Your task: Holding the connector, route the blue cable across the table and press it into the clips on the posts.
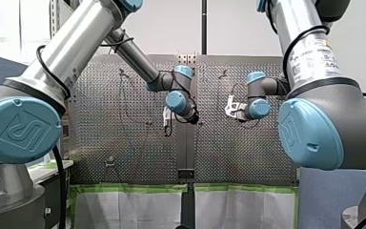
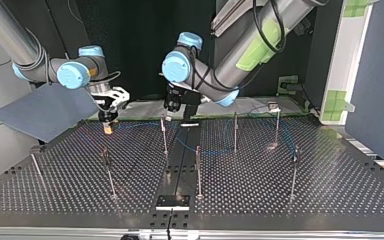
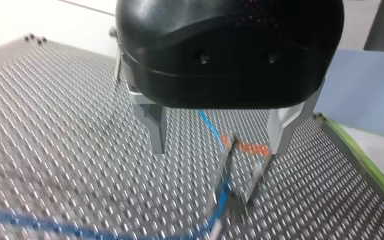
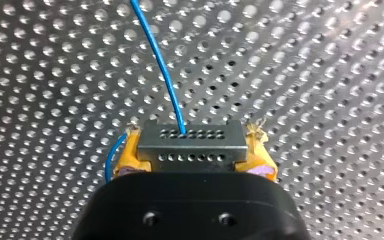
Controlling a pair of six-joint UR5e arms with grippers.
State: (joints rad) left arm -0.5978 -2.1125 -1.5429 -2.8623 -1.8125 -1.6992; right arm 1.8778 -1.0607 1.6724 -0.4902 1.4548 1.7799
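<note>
Yellow pads (image 4: 130, 157) of my right gripper (image 4: 194, 152) pinch the grey connector (image 4: 190, 140) from both sides. From it the blue cable (image 4: 160, 65) runs ahead over the perforated table (image 4: 305, 75). My left gripper (image 3: 219, 147) is spread wide, and between its metal fingers (image 3: 155, 125) stands a thin post (image 3: 226, 175) with the cable right against it.

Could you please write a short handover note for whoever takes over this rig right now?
Right gripper: shut on the connector, yellow pads at its sides, low over the table.
Left gripper: open, fingers either side of a post, the blue cable running beside it.
The cable lies loosely among the posts; which clips hold it, I cannot tell.
Left to do: press it into this post's clip, then the others.
</note>
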